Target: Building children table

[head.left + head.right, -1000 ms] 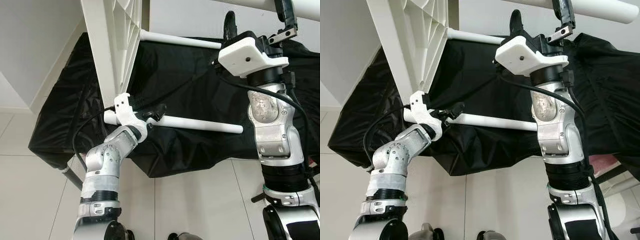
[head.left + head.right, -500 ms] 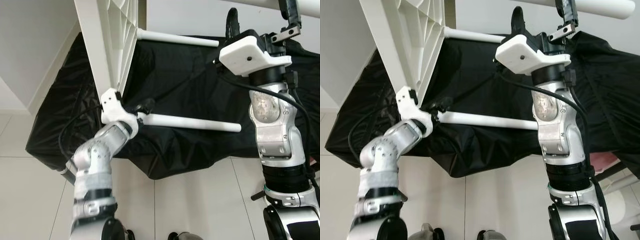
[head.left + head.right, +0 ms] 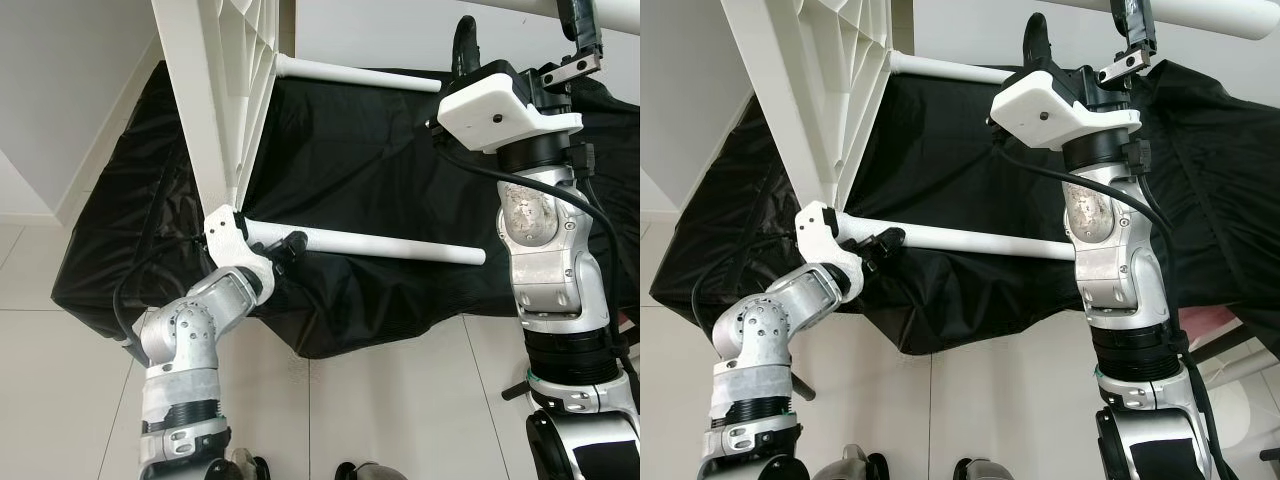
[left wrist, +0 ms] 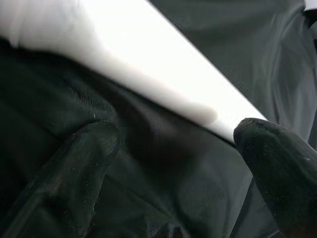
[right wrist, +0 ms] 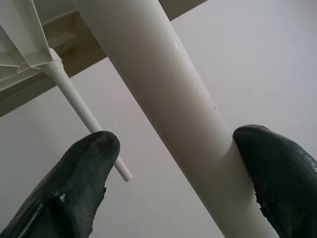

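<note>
Over black cloth [image 3: 380,140], spread-fingered left gripper [image 3: 285,250] touches lower table leg [image 3: 390,245]; right gripper [image 3: 520,45] unclear.

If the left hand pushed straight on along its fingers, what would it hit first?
Probably the black cloth lying behind the white table leg; the leg crosses just above the left hand, though depth is unclear.

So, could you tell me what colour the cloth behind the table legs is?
Black cloth, clearest in the left eye view.

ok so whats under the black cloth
The black cloth drapes over some bulky support; a dark metal leg pokes out at its lower left corner. The rest is covered.
</note>
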